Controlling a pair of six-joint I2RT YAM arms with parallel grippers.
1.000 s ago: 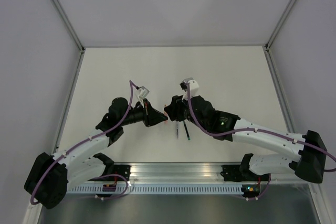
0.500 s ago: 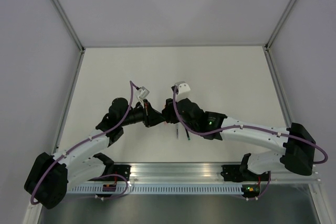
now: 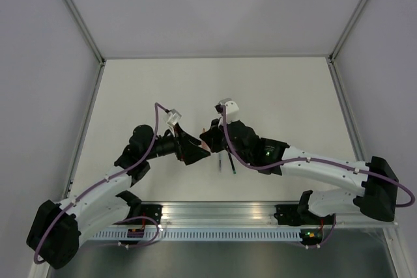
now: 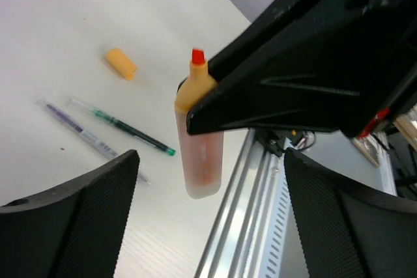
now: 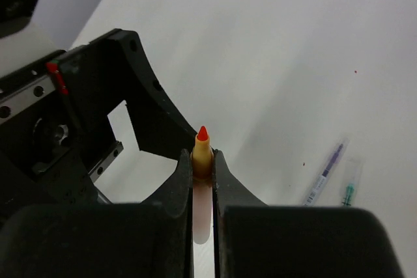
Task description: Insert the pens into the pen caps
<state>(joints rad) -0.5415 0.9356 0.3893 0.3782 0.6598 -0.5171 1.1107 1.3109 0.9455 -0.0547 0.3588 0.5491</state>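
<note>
Above the bench middle, gripping the orange-tipped pen with right pincer clamped tight, left pincer spread wide, empty; no capping done yet (orange cap, green pen, purple pen lying loose).

Left gripper spread wide; right gripper pinched tight; arms angled inward

Orange pen, orange cap, green pen
</note>
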